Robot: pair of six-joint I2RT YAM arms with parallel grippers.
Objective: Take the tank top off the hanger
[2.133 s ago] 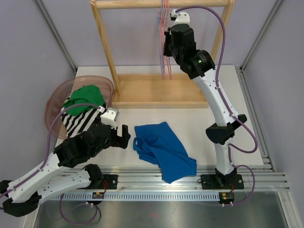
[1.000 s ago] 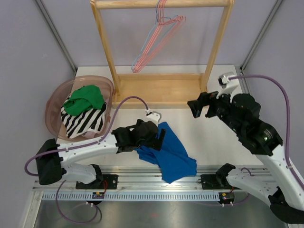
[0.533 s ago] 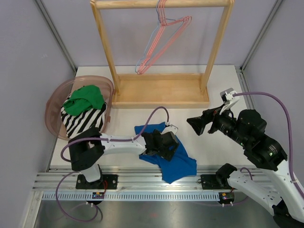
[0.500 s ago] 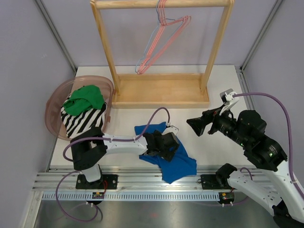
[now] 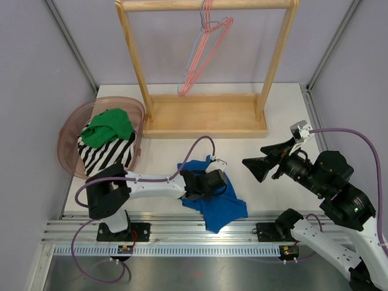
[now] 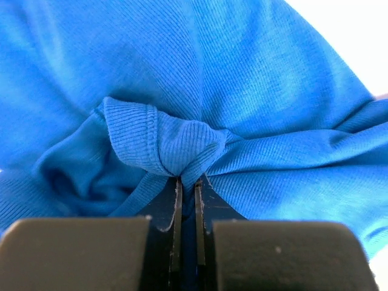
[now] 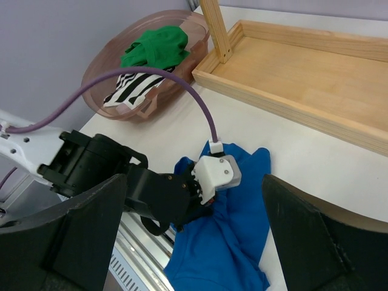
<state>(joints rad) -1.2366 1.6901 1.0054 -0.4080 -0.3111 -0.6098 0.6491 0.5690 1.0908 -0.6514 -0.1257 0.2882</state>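
Note:
The blue tank top [image 5: 219, 205] lies crumpled on the table near the front edge, off the hanger. My left gripper [image 5: 209, 189] rests on its upper part, shut on a raised fold of the blue cloth [image 6: 182, 145]; in the left wrist view the left gripper [image 6: 188, 182] pinches the ribbed hem. Bare pink and blue wire hangers [image 5: 205, 54] hang tilted from the wooden rail. My right gripper [image 5: 259, 168] hovers open to the right of the shirt, nothing between its fingers. In the right wrist view the right gripper [image 7: 194, 182] looks down on the tank top [image 7: 242, 242].
A wooden rack [image 5: 206, 116] with a tray-like base stands at the back [image 7: 303, 66]. A pink basket [image 5: 65, 130] at the left holds green and striped clothes [image 7: 97, 79]. The left arm's purple cable [image 5: 194, 148] arcs above the shirt.
My left gripper has shut on a fold of the tank top, bunching the cloth. The right arm has moved well away from the rail to the right. The hangers have swung.

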